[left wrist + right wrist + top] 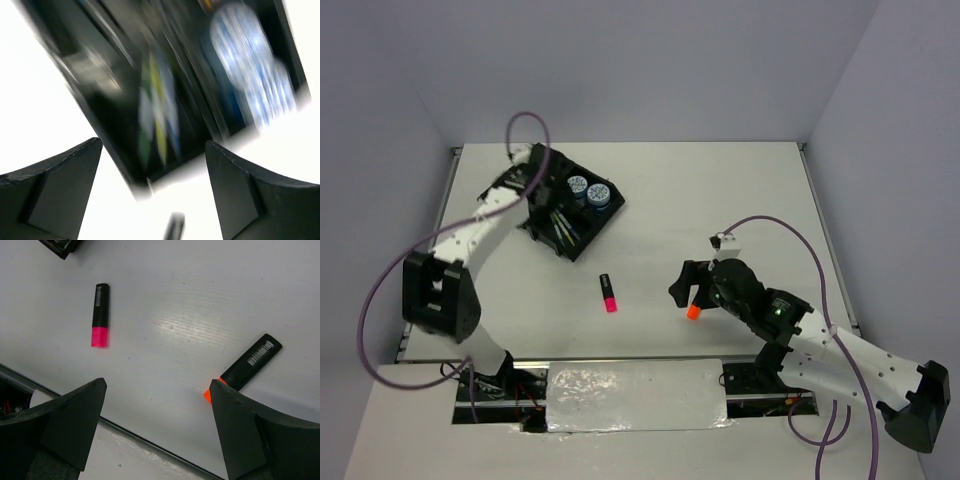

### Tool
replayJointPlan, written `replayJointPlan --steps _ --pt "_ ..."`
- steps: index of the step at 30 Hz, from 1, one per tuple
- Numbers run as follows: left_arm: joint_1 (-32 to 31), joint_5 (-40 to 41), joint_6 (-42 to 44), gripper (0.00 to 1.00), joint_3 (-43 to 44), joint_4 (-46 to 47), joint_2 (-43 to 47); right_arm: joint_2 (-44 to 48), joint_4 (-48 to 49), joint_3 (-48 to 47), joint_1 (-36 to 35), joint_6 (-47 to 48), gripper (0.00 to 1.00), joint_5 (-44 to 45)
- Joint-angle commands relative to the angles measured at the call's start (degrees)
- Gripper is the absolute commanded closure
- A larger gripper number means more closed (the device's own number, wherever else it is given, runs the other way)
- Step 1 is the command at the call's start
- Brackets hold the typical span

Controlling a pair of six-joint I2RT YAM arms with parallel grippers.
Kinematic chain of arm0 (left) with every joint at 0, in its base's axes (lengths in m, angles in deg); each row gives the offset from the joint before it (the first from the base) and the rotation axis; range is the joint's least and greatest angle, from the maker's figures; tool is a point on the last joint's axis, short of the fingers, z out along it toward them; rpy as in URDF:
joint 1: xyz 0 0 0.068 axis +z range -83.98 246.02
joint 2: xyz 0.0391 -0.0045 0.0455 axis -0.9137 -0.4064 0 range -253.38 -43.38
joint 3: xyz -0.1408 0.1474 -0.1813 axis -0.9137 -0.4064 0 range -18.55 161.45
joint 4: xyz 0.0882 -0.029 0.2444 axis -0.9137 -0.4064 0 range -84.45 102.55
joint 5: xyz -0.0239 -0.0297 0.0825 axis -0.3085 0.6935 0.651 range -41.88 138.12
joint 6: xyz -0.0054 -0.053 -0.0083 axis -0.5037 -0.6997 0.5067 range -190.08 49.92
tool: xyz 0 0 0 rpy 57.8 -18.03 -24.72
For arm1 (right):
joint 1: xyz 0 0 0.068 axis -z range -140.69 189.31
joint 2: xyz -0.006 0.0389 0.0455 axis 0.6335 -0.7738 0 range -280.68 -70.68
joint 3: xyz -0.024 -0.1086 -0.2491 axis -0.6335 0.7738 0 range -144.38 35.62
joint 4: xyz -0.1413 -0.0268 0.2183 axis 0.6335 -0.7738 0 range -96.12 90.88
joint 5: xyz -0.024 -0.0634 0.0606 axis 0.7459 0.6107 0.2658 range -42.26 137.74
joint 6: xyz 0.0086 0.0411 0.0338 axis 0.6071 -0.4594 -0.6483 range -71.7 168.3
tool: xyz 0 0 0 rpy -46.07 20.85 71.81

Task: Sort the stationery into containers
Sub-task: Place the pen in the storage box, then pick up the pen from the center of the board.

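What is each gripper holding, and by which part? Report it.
Nothing is held. The left gripper and right gripper are both open and empty; the orange highlighter lies loose.

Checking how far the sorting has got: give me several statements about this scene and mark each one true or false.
1. The pink highlighter lies on the table, outside the tray. True.
2. Both blue tubs stand on the bare table. False: they sit side by side inside the tray.
3. The right end effector is shut on the orange highlighter. False: it is open, and the highlighter lies on the table.
4. The left end effector is open above the tray. True.
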Motion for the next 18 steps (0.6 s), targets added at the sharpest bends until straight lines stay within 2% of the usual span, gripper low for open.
replayJointPlan --steps 1,2,3,5,13,18 --pt "-13.66 5.28 -3.48 0.03 -10.74 -0.48 10.86 -0.23 -2.11 -3.65 0.34 -0.53 0.08 2.39" --pt "-19.52 6.94 -5.68 0.03 -13.29 -0.39 14.62 -0.32 -2.55 -3.91 0.34 -0.63 0.07 2.39" --pt "-22.19 7.39 -8.32 0.03 -17.84 0.4 16.13 -0.49 -3.77 -4.26 0.34 -0.97 0.07 2.48" --pt "-29.2 8.88 -10.79 0.05 -21.39 1.81 17.99 -0.06 -4.75 -4.53 0.34 -1.24 0.07 2.56" --pt "-40.04 8.63 -13.43 0.07 -21.58 0.58 7.9 4.07 -13.89 -5.5 0.34 -5.81 0.04 9.24" --pt "-41.55 7.84 -16.07 0.1 -24.21 3.48 4.2 6.19 -15.65 -4.53 0.52 -6.16 0.04 9.07"
